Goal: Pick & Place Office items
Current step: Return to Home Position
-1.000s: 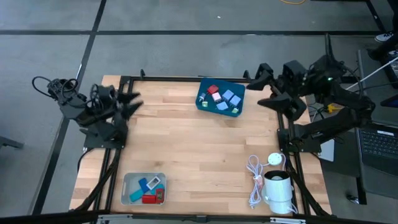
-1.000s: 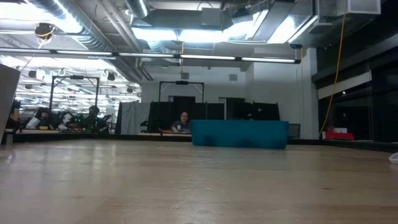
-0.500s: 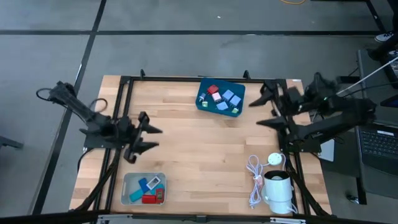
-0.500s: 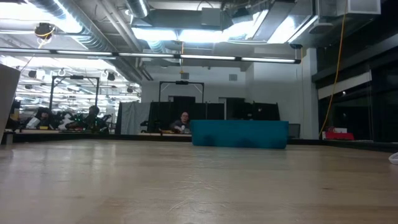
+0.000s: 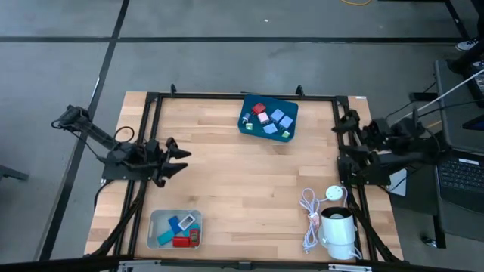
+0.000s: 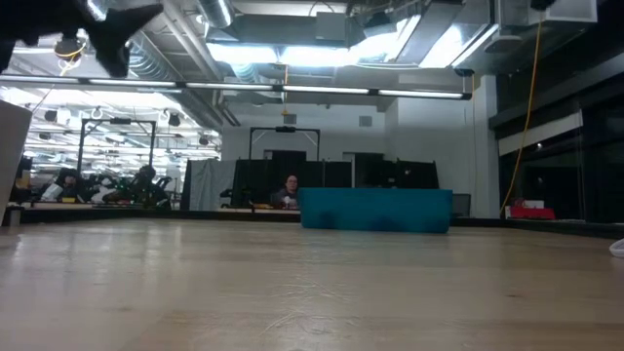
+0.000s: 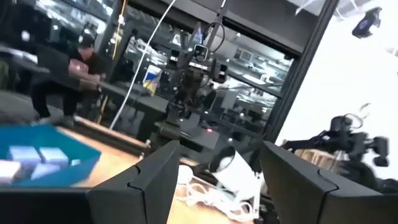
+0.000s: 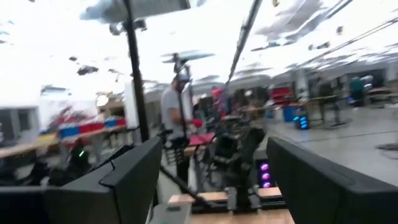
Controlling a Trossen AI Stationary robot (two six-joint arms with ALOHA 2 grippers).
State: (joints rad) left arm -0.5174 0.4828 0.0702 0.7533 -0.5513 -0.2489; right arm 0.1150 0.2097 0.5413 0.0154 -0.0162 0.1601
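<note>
A blue tray (image 5: 268, 119) at the table's far edge holds several small flat office items in red, pink, lavender and white; it also shows in the low view (image 6: 375, 210) and the left wrist view (image 7: 43, 158). A clear bin (image 5: 175, 228) near the near-left corner holds blue, red and white pieces. My left gripper (image 5: 179, 159) hovers open over the table's left part, well short of both containers, its fingers wide apart in its wrist view (image 7: 214, 180). My right gripper (image 5: 340, 140) is open at the right edge, its fingers wide apart in its wrist view (image 8: 211, 180).
A coiled white cable (image 5: 308, 219) and a white cylindrical device (image 5: 338, 230) lie at the near-right corner. A black frame (image 5: 234, 96) runs around the table. People sit and stand in the room beyond the table. Bare wood lies between the tray and the bin.
My left gripper has swung from the table's far-left corner toward the near edge and out over the left part of the table, the arm stretching low. My right gripper has drawn back from beside the blue tray toward the right edge. Nothing on the table has moved.
</note>
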